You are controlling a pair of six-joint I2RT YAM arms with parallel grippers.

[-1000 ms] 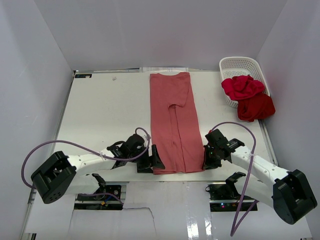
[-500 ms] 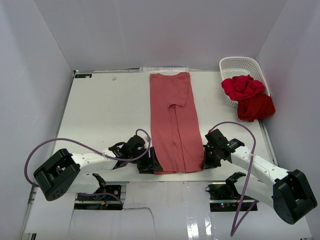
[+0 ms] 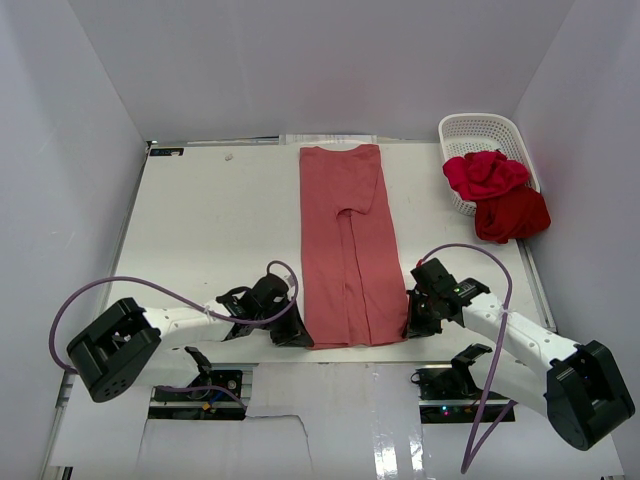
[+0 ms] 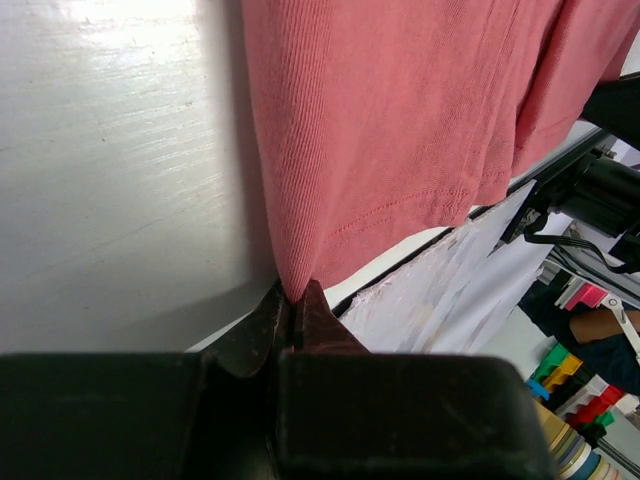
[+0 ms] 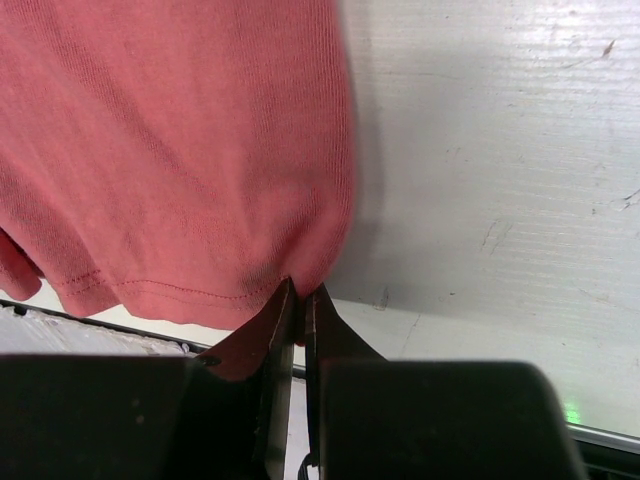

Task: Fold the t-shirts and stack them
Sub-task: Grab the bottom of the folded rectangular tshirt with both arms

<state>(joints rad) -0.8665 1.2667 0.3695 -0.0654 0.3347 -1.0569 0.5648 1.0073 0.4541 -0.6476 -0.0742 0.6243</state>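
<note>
A dusty salmon-red t-shirt (image 3: 348,245) lies folded into a long strip down the middle of the table, its hem at the near edge. My left gripper (image 3: 300,335) is shut on the hem's near left corner (image 4: 295,285). My right gripper (image 3: 410,322) is shut on the near right corner (image 5: 300,285). Both sets of jaws pinch the cloth low against the table. A bright crimson t-shirt (image 3: 485,175) lies in the basket at the far right, and a darker red t-shirt (image 3: 512,215) hangs over the basket's near rim.
A white lattice basket (image 3: 485,135) stands at the far right corner. The table's near edge (image 3: 330,362) runs just below the hem, with crumpled white sheeting (image 4: 450,300) beyond it. White walls close in the table on three sides.
My left gripper has come down on the hem's left corner and shut on it. The right gripper has stayed clamped on the right corner.
</note>
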